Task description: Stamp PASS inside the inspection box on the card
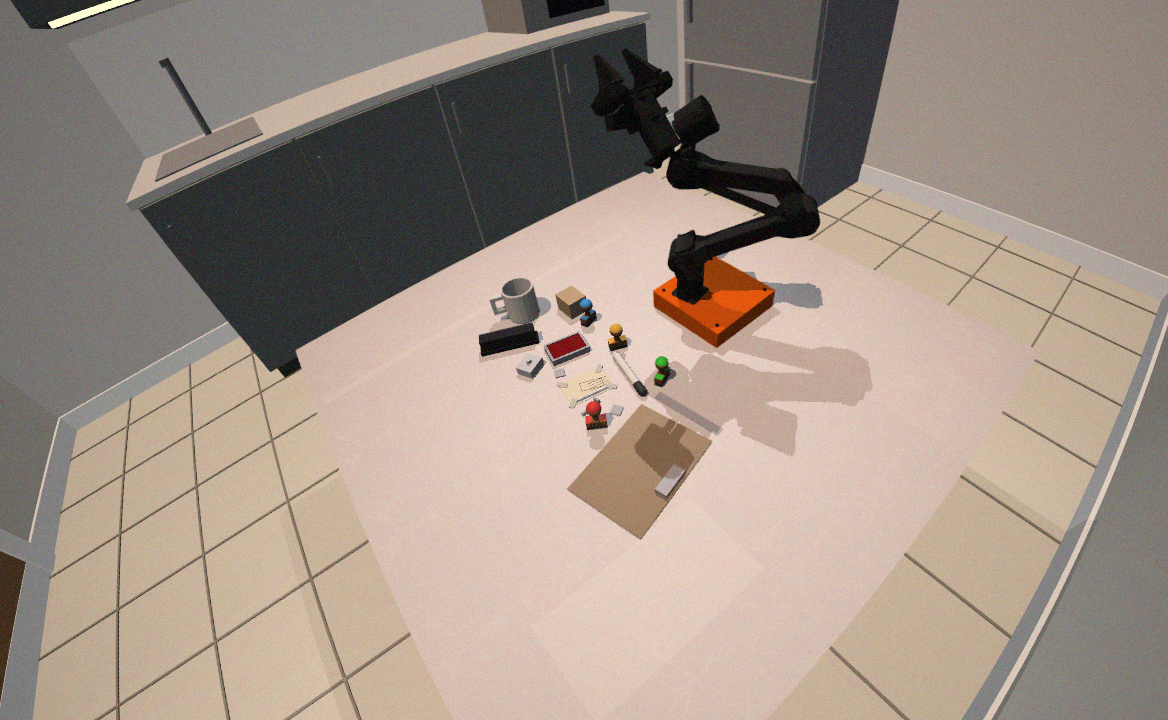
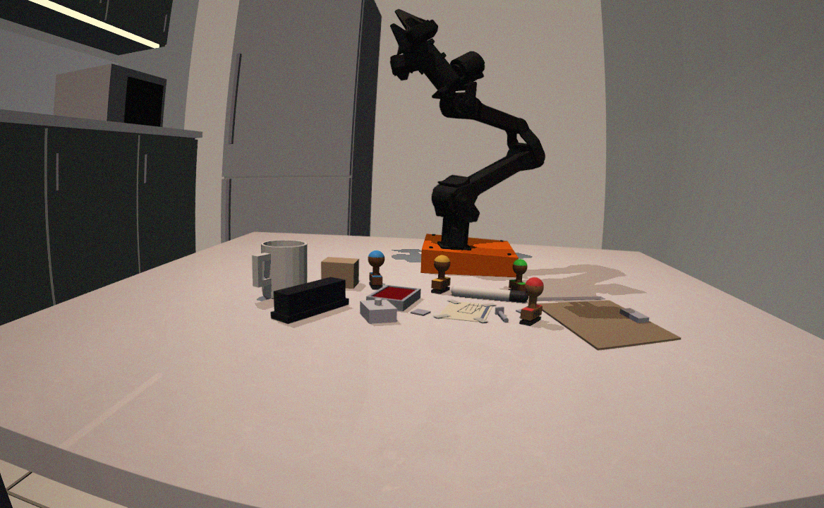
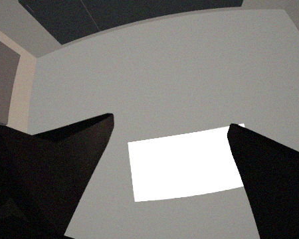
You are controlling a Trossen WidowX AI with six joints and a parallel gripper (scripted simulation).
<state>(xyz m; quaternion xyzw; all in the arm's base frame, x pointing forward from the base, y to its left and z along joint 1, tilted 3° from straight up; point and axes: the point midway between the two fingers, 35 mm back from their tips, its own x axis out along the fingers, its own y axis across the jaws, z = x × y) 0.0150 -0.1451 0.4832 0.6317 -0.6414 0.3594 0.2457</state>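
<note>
My gripper (image 1: 614, 56) (image 2: 395, 18) (image 3: 171, 125) is open and empty, raised high above the bench and tilted upward. Four ball-handled stamps stand upright: blue (image 1: 586, 305) (image 2: 375, 255), yellow (image 1: 616, 330) (image 2: 441, 260), green (image 1: 661, 362) (image 2: 520, 265) and red (image 1: 593, 409) (image 2: 533, 285). Their words cannot be read. The open red ink pad (image 1: 566, 345) (image 2: 394, 293) lies between the black block and the yellow stamp. The pale card (image 1: 575, 390) (image 2: 450, 310) lies flat with small grey pieces around it; its dark lines are too small to read.
A grey mug (image 1: 521, 302) (image 2: 288, 270), tan block (image 1: 570, 302) (image 2: 339, 272), black block (image 1: 508, 340) (image 2: 309, 300) and grey knobbed block (image 1: 530, 365) (image 2: 377, 310) stand near the pad. A marker (image 1: 629, 374) (image 2: 487, 293) lies beside the card. A brown clipboard (image 1: 615, 488) (image 2: 610, 331) lies to the right of the red stamp.
</note>
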